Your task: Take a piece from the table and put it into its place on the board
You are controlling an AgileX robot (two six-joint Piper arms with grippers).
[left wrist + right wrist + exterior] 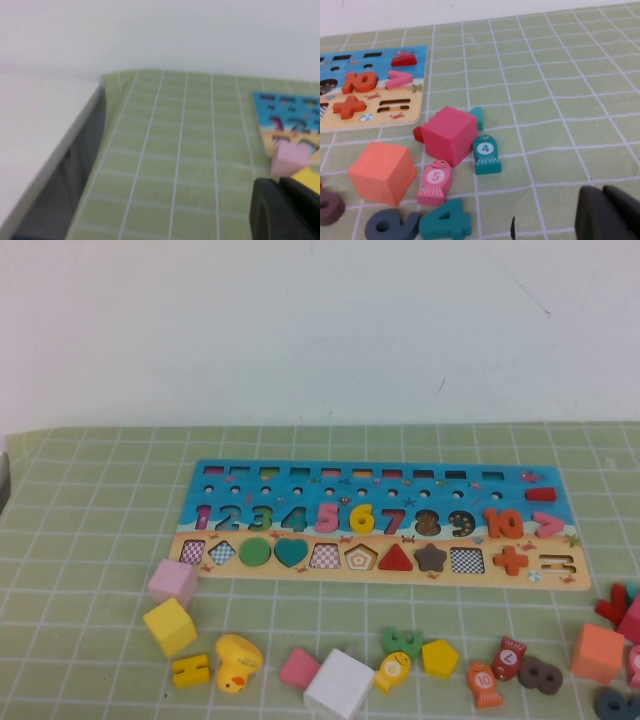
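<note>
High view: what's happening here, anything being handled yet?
Nothing is held. The puzzle board lies on the green mat with several slots unfilled, and loose pieces are scattered in front of it, such as a yellow cube and a white cube. Neither arm appears in the high view; the left gripper and right gripper show only at the edges of their wrist views, off the pieces.

Green gridded mat [90, 570] covering the table; plain white wall [320, 330] rising behind its far edge.
</note>
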